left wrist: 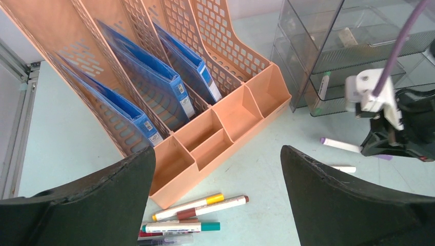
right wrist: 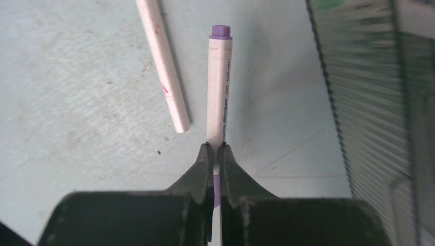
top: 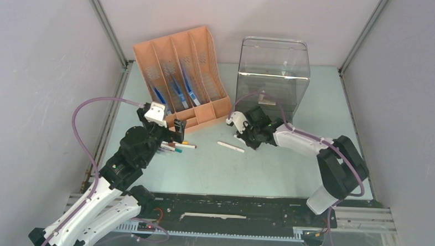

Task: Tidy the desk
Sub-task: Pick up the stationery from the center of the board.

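we see right gripper (right wrist: 215,149) pinched tight on purple-capped marker (right wrist: 219,87), which sticks straight ahead from fingertips, desk (right wrist: 77,102) beneath. plain white stick (right wrist: 163,66) lies just left of marker, not touching it. clear drawer unit (right wrist: 379,92) at gripper's right. left gripper (left wrist: 218,154) spread wide, holding nothing. ahead of it we note orange file rack (left wrist: 225,118), below it loose markers (left wrist: 200,207) on desk.
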Controlling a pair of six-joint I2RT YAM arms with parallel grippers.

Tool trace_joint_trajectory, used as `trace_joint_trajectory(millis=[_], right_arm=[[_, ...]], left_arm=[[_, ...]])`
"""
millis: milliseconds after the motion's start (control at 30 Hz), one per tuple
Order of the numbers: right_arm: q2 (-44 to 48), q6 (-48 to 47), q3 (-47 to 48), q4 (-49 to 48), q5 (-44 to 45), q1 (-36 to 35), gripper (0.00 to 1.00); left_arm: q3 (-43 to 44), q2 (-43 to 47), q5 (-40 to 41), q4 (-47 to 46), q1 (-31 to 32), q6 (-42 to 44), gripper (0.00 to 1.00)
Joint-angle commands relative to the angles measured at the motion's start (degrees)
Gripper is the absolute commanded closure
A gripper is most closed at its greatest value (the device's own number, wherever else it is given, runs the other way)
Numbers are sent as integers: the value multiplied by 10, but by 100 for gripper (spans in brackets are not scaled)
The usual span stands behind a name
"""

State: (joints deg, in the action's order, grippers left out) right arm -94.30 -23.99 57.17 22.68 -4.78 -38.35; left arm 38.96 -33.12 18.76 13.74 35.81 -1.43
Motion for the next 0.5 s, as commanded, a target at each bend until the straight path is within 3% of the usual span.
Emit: trace_joint_trajectory(millis=[0,233,467], right_arm=[[66,-38,13,14,-41,1,100],[144,-95,11,45,-81,14,100],[238,-111,-20,4,-37,53,100]], left_arm=[[5,0,-10,-15,-4,13,0],[4,-1,-9,-15,-4,29,0],[3,-8,-8,-16,-4,31,0]])
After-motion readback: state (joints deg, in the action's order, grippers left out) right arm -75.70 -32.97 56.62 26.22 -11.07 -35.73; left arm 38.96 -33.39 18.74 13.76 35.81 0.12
